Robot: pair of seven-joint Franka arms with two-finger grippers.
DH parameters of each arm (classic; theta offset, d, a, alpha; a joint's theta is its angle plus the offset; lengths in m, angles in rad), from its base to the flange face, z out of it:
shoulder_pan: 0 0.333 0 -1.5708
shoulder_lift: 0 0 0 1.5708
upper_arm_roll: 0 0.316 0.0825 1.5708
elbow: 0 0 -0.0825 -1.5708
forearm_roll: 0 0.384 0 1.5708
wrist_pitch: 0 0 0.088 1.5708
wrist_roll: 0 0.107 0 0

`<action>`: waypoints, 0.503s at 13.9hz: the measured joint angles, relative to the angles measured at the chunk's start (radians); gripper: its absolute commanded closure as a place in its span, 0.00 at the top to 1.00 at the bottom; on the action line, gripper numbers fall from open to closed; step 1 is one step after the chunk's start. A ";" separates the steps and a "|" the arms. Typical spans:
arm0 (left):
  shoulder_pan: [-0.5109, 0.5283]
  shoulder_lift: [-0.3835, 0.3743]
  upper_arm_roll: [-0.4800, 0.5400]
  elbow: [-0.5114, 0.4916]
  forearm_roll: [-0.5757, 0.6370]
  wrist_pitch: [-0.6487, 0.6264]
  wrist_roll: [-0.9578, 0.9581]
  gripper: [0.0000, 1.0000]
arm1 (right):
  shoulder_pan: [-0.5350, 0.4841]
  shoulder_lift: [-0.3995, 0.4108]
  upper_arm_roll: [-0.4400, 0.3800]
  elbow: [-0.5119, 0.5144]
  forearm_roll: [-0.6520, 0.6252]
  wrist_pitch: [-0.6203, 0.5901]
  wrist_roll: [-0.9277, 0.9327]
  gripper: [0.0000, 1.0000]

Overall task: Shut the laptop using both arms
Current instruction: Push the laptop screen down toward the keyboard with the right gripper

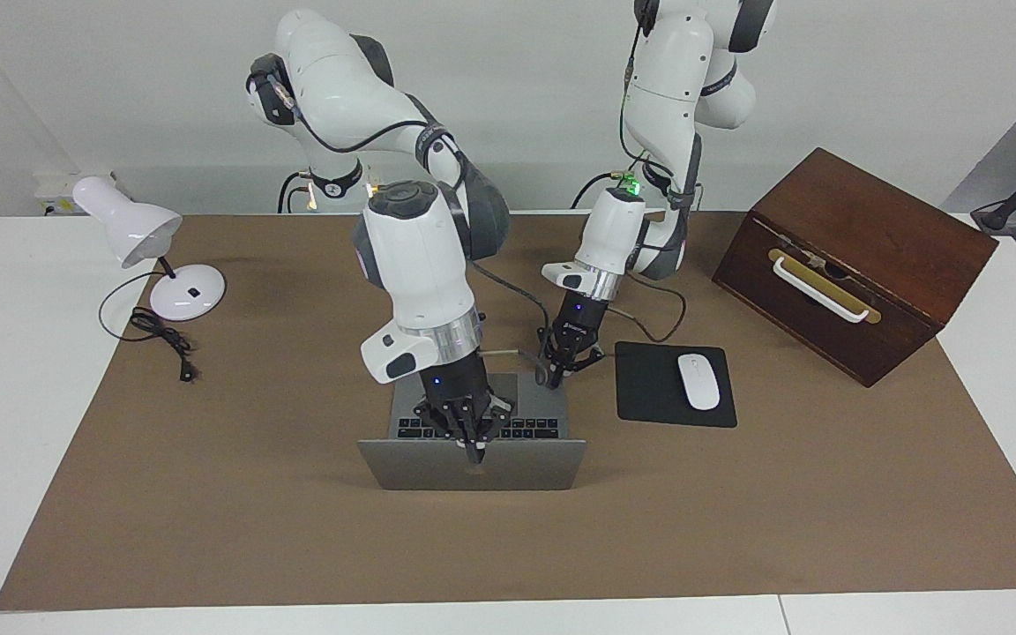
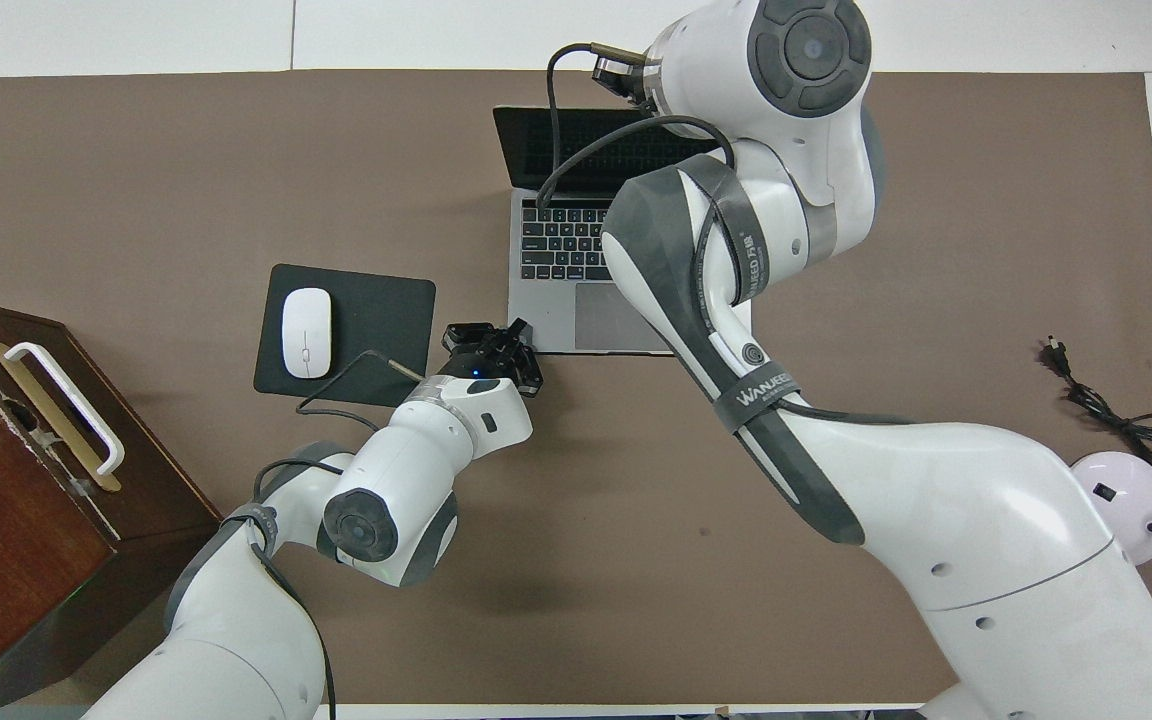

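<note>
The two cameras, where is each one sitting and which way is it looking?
Facing view: high across the table, looking at the robots; shows both arms, the left one cut off at the top, the right gripper at the laptop lid's top edge, the left gripper at the base's corner.
Overhead view: above the robots' end, looking down and forward; arms enter from the bottom.
Shared: laptop, mouse, wooden box, lamp.
</note>
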State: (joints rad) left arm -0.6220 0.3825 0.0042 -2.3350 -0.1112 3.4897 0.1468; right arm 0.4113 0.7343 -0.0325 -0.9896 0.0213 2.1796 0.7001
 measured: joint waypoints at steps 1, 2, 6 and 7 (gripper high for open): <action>0.000 0.000 0.000 0.000 0.000 0.000 0.000 0.00 | 0.000 -0.001 0.000 0.001 0.011 -0.008 0.000 0.00; 0.000 0.000 0.000 0.000 0.000 0.000 0.000 0.00 | 0.000 -0.001 0.000 0.003 0.030 -0.020 0.000 0.00; 0.000 0.000 0.000 0.000 0.000 0.000 0.000 0.00 | -0.001 -0.002 0.000 0.010 0.091 -0.063 0.000 0.00; 0.000 0.000 0.000 0.000 0.000 0.000 0.000 0.00 | -0.002 -0.003 0.000 0.011 0.106 -0.075 0.000 0.00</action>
State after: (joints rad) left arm -0.6220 0.3825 0.0042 -2.3350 -0.1112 3.4897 0.1471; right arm 0.4091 0.7310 -0.0327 -0.9784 0.1277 2.1045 0.7001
